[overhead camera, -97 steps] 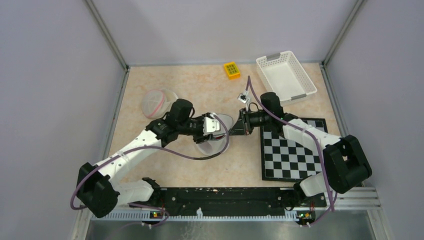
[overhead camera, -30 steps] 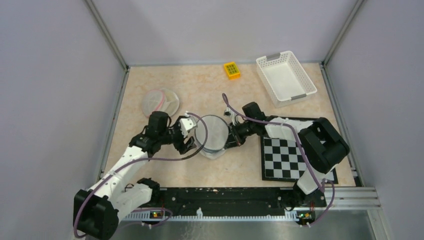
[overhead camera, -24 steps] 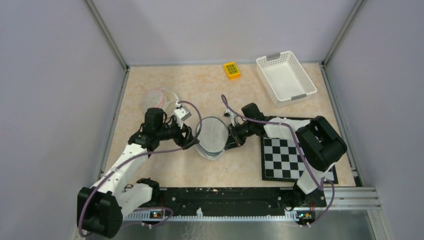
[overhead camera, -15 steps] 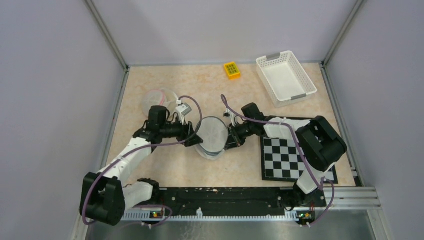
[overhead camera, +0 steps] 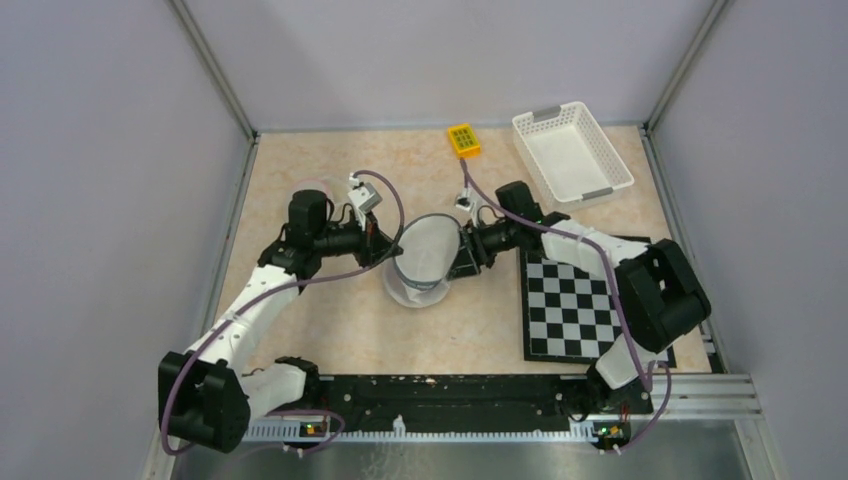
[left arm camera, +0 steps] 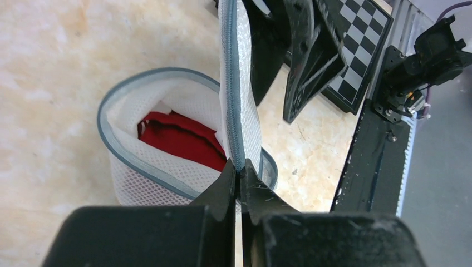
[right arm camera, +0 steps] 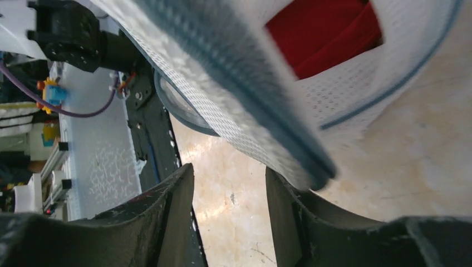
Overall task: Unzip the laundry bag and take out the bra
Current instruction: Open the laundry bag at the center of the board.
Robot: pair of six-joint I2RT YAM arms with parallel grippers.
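Two arms are reaching over the mottled beige bench [overhead camera: 330, 330], each carrying one pincer. One white mesh laundry bag with grey zip edging [overhead camera: 420, 270] is sitting near the middle of the bench, between the two pincers. One red fabric bra [left arm camera: 178, 139] is lying inside the bag, showing through its unzipped mouth. Elsewhere on the bench, one white plastic slotted basket [overhead camera: 572, 155] is standing at the far right. One small yellow block [overhead camera: 463, 140] is lying just left of the basket, and one black-and-white checkered mat [overhead camera: 585, 300] is lying at the near right.

The left pincer [left arm camera: 239, 167] is pressing its fingers together on the grey zip band of the bag's round mesh flap [left arm camera: 239, 83], with no gap showing between them. The flap is standing up on edge from that grip. The bag's open body is lying to the left of the band in the left wrist view, with the bra inside it and apart from the fingertips.

The right pincer [right arm camera: 228, 169] is sitting just beside the right side of the bag with its fingers spread apart. The blurred end of the zip band is hanging over one finger, outside the gap between them. Whether it is touching that finger cannot be told. The bra is lying beyond that band, inside the mesh.
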